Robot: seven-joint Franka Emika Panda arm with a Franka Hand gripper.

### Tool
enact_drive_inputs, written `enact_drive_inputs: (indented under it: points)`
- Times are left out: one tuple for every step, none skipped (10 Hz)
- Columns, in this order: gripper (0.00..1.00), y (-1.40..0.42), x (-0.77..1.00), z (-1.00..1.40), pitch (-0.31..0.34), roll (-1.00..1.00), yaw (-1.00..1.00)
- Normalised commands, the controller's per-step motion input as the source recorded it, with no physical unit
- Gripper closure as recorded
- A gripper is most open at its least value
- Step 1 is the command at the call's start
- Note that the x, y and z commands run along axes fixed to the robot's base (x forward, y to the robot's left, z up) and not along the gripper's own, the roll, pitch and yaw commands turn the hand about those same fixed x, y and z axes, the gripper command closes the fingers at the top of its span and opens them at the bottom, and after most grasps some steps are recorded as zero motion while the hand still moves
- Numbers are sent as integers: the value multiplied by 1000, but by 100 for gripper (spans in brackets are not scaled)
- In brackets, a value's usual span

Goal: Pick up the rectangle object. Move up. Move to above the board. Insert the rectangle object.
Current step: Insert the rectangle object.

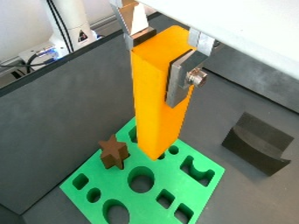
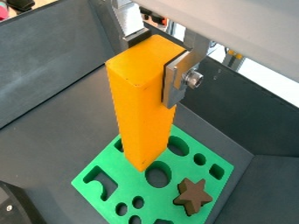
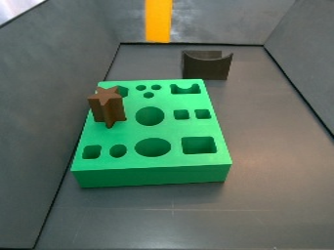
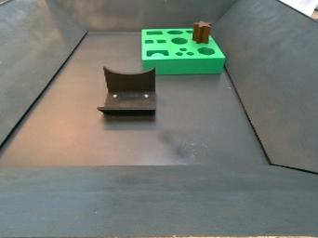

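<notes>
My gripper (image 1: 158, 57) is shut on the rectangle object (image 1: 158, 101), a tall orange-yellow block held upright by its top end; both wrist views show this (image 2: 156, 59). The block (image 2: 140, 114) hangs above the green board (image 1: 198, 197), with its lower end over the board's holes near one edge. It does not touch the board. In a side view the block (image 3: 158, 20) shows high above the far end of the bin, behind the board (image 3: 150, 161); the gripper is out of that view. The other side view shows the board (image 4: 180, 58) but neither block nor gripper.
A brown star-shaped block (image 3: 105, 105) stands in the board, also seen in a wrist view (image 1: 112, 151). The dark fixture (image 4: 126, 91) stands on the floor away from the board (image 3: 206, 62). Sloping dark bin walls (image 4: 37, 84) surround the floor.
</notes>
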Motion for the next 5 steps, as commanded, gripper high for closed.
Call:
enact_drive_inputs:
  points:
    - [100, -491, 131, -291, -116, 0, -83]
    - [100, -771, 474, -320, -37, 50, -231]
    - [100, -703, 557, -29, 0, 24, -194]
    - [100, -614, 220, 0, 0, 0, -526]
    - [100, -491, 114, -54, 0, 0, -714]
